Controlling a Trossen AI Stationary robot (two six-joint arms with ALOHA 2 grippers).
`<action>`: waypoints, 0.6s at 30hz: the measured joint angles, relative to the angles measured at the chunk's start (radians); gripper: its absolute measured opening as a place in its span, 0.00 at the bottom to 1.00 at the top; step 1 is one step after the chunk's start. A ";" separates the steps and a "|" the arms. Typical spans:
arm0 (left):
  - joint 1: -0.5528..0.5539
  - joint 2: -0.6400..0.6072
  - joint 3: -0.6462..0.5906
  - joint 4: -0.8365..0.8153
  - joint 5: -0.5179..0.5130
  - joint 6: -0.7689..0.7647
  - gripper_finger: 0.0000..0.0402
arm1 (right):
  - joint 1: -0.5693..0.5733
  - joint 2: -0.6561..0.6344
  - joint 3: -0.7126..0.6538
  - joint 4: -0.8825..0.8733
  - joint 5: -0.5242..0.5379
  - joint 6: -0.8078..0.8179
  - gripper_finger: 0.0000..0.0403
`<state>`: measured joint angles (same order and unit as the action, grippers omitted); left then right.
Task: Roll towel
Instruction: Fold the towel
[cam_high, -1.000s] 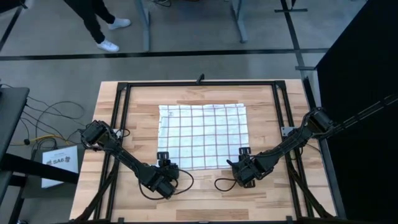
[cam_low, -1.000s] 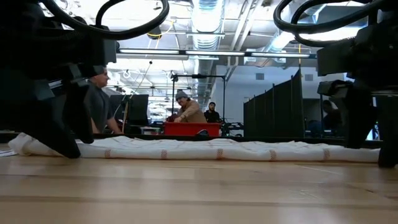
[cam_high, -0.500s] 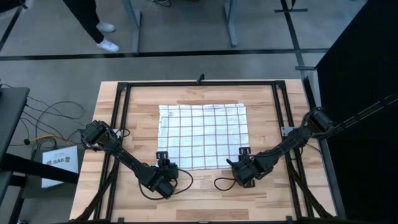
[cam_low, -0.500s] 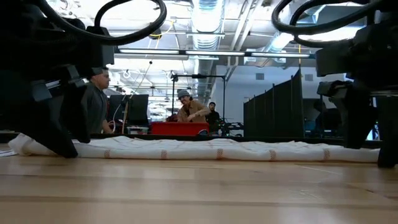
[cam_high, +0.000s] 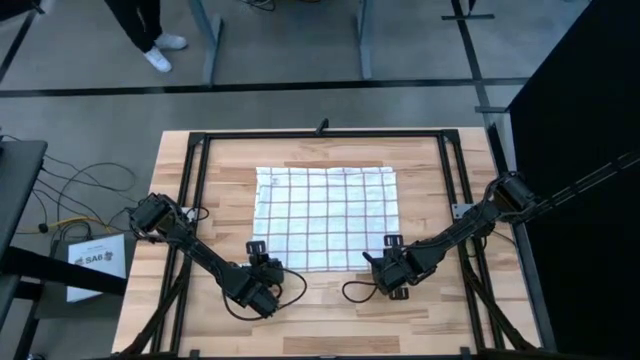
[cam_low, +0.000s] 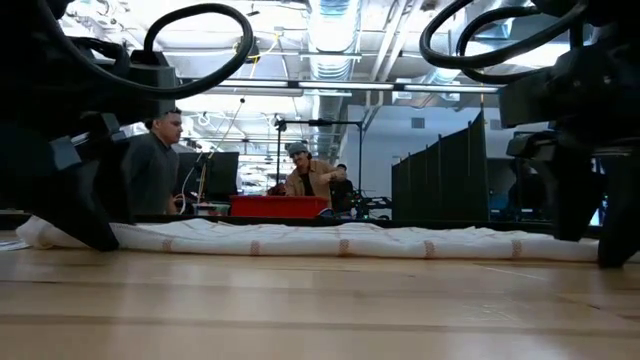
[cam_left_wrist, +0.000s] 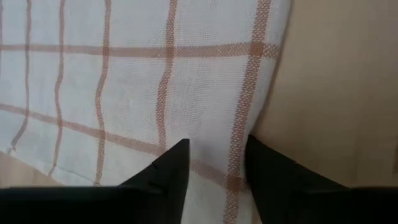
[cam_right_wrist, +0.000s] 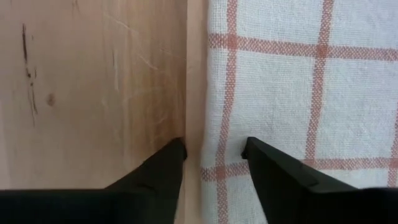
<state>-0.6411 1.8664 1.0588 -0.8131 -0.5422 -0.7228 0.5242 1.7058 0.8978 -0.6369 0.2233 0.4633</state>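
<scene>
- The towel (cam_high: 326, 217) lies flat and spread out on the wooden tabletop (cam_high: 425, 310), inside the black frame (cam_high: 320, 134) that runs round the table; in the low view it shows as a low white ridge (cam_low: 330, 240) across the wood.
- The left claw (cam_high: 260, 254) is down at the towel's near left corner. In its wrist view the two dark fingers (cam_left_wrist: 165, 174) are spread a little, with the towel's edge (cam_left_wrist: 155, 99) lying between them.
- The right claw (cam_high: 388, 248) is at the near right corner. Its fingers (cam_right_wrist: 158, 171) are likewise parted, straddling the towel's side edge (cam_right_wrist: 298, 87), one finger over bare wood and one over cloth.
- Neither claw can be seen pinching the cloth.
- In the room beyond the table, people (cam_low: 160, 170) are near a red box (cam_low: 278, 206).
- A person's legs (cam_high: 140, 25) show on the floor beyond the table's far side.
</scene>
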 joint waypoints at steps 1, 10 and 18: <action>0.000 0.000 0.000 0.004 0.006 0.000 0.27 | 0.000 0.000 0.000 0.000 -0.004 0.000 0.36; 0.000 0.000 -0.001 0.027 0.041 -0.036 0.00 | -0.003 0.001 -0.002 -0.007 -0.018 0.058 0.02; -0.034 -0.001 0.028 0.061 0.153 -0.110 0.00 | 0.082 0.000 -0.003 0.066 -0.121 0.193 0.00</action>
<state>-0.6749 1.8652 1.0865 -0.7525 -0.3892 -0.8324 0.6057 1.7061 0.8948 -0.5709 0.1020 0.6562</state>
